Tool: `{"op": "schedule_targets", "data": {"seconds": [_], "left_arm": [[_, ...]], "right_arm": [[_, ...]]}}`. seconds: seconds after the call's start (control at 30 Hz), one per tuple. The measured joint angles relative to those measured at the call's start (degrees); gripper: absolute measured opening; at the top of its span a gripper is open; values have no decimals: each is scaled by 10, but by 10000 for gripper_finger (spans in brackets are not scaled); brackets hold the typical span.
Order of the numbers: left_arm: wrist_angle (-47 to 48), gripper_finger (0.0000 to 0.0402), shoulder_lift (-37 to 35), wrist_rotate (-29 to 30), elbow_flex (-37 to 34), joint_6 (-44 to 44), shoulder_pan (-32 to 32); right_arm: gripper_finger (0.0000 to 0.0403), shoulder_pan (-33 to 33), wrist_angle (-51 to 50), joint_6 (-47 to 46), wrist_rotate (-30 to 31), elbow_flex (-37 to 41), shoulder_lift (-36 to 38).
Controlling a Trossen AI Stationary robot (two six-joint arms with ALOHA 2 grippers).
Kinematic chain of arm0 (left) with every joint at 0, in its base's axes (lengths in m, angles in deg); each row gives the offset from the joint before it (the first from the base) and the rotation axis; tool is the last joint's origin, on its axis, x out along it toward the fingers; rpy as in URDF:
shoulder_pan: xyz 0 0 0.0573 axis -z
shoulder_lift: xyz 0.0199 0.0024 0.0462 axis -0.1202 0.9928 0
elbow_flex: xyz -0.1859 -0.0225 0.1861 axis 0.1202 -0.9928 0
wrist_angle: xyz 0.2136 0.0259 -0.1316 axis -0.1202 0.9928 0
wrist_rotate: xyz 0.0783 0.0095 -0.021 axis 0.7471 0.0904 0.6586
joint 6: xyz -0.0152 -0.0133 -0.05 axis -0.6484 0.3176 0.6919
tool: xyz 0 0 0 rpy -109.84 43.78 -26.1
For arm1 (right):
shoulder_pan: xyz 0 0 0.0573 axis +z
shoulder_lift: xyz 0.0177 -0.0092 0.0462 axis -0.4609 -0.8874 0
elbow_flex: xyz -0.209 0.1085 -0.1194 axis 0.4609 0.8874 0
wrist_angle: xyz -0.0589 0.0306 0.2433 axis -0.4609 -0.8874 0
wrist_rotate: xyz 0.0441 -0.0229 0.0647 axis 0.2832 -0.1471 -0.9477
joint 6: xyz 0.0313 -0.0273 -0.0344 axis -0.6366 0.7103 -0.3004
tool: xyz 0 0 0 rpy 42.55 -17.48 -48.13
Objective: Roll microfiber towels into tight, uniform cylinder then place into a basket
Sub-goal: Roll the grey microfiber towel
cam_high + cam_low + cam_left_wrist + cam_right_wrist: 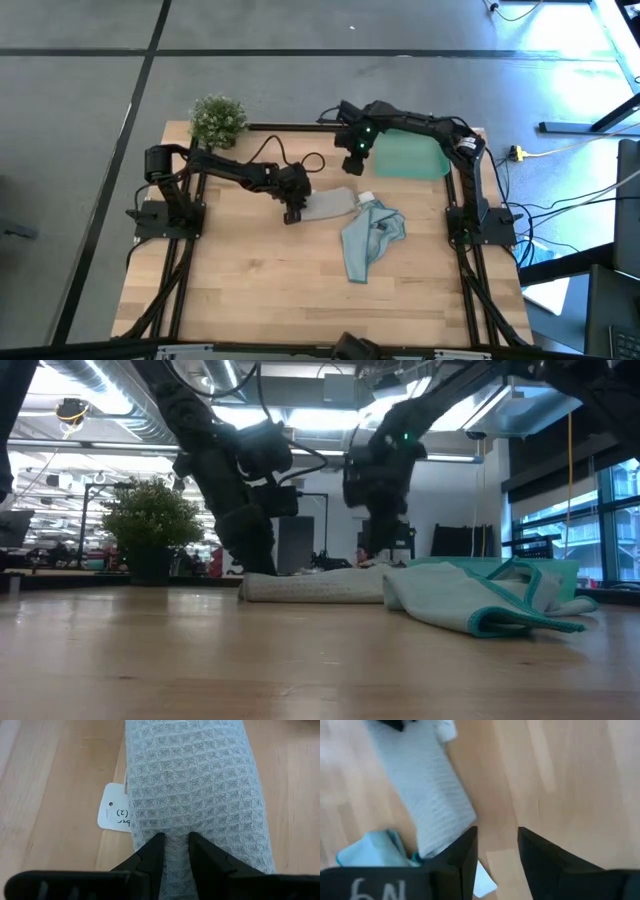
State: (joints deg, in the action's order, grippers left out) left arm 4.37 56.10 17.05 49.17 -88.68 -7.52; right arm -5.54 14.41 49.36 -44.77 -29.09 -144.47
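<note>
A pale grey waffle-weave towel (326,205), rolled into a cylinder, lies on its side on the wooden table. My left gripper (293,212) is shut on the roll's left end. A small white tag (116,814) lies on the wood beside the roll. A light blue towel (370,240) lies crumpled to the roll's right. My right gripper (352,166) hangs open above the table between the roll's right end and the teal basket (412,156). Mostly bare wood shows between its fingers (497,845). My left gripper pinches a narrow ridge of the roll's outer cloth (175,837) between its two fingers, at the roll's left end. The fingers slant down from the table's left and point along the roll. The roll (315,588) rests full length on the table.
A small potted plant (217,118) stands at the far left corner. The basket sits at the far right, behind the blue towel (480,605). The near half of the table is bare wood (270,290) except for the blue towel's near end.
</note>
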Motion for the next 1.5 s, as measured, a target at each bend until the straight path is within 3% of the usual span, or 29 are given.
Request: {"op": "schedule_targets", "data": {"seconds": [0.37, 0.7, 1.07, 1.5], "left_arm": [[3, 88, 1, -32, -1, 11, -21], [2, 88, 1, -30, -1, 11, -20], [-32, 88, -3, -20, -3, 11, -21], [-35, 88, -3, -19, -3, 10, -13]], "right_arm": [[139, 71, 11, 101, 1, 6, 126], [139, 139, 112, 120, -4, 142, 212], [139, 196, 157, 112, -5, 181, 221], [139, 203, 185, 53, -4, 181, 221]]}}
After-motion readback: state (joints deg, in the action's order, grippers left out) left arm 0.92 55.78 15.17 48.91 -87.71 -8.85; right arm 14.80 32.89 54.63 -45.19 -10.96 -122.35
